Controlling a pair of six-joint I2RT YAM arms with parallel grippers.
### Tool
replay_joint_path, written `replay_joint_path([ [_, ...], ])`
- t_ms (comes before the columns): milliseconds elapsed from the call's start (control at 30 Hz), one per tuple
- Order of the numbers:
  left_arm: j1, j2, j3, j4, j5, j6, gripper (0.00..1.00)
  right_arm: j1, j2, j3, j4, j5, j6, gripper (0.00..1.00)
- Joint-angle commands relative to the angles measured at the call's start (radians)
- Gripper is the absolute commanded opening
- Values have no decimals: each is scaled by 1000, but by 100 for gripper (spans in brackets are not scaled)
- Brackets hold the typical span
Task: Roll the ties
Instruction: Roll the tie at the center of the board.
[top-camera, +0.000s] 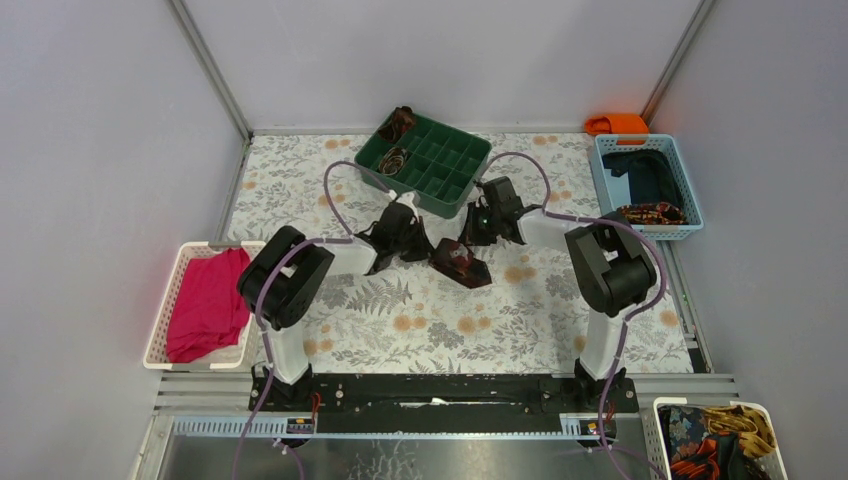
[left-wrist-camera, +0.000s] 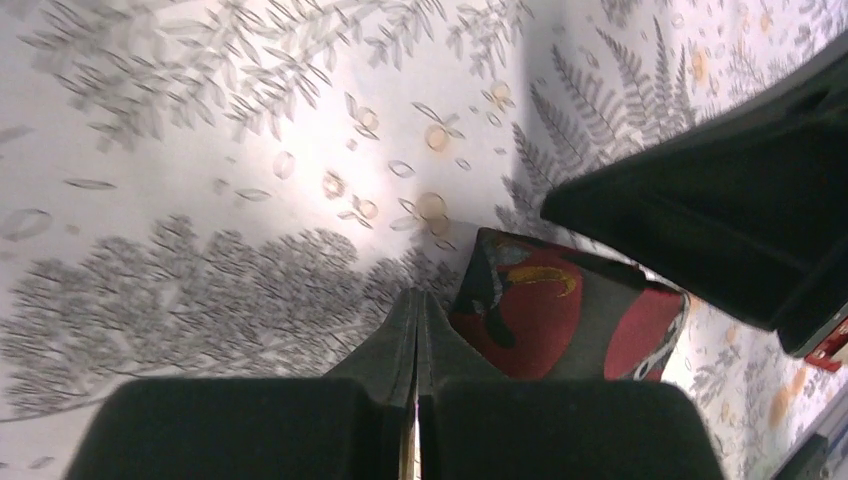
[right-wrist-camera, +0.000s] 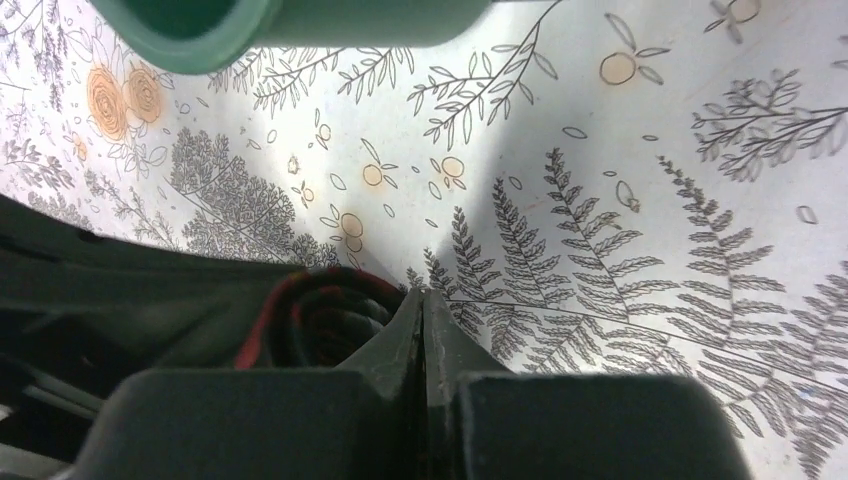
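Beside the tie (top-camera: 460, 262) — left end effector (left-wrist-camera: 415, 297), right end effector (right-wrist-camera: 422, 297) closed, seemingly empty.

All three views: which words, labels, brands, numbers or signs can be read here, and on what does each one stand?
No text can be read in any view.
Red-and-white patch at the right edge of the left wrist view: blurred and cut off, unreadable.
Small boards by the base rail in the top view: too small to read.
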Motion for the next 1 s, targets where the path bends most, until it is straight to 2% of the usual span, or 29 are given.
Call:
replay_joint_path([
  [0, -45, 3, -44, -54, -22, -21, 0, 9, -89, 21, -37, 97, -34, 2],
  [267, -114, -95, -106, -102, -59, -34, 0, 10, -342, -45, -192, 330, -57, 3],
  [433, -178, -141, -145, -97, -56, -63, 0, 15, -481, -131, -305, 320, -59, 3],
  [567, -196, -192, -137, -196, -213, -82, 0, 37, -561, -255, -313, 263, -26, 3],
  [700, -192, -195, -65, -307, -333, -58, 0, 71, -577, -364, -257, 229, 27, 0],
  [967, -191, -144, -54, -263, -302, -98, 0, 76, -491, -403, -177, 258, 60, 0],
])
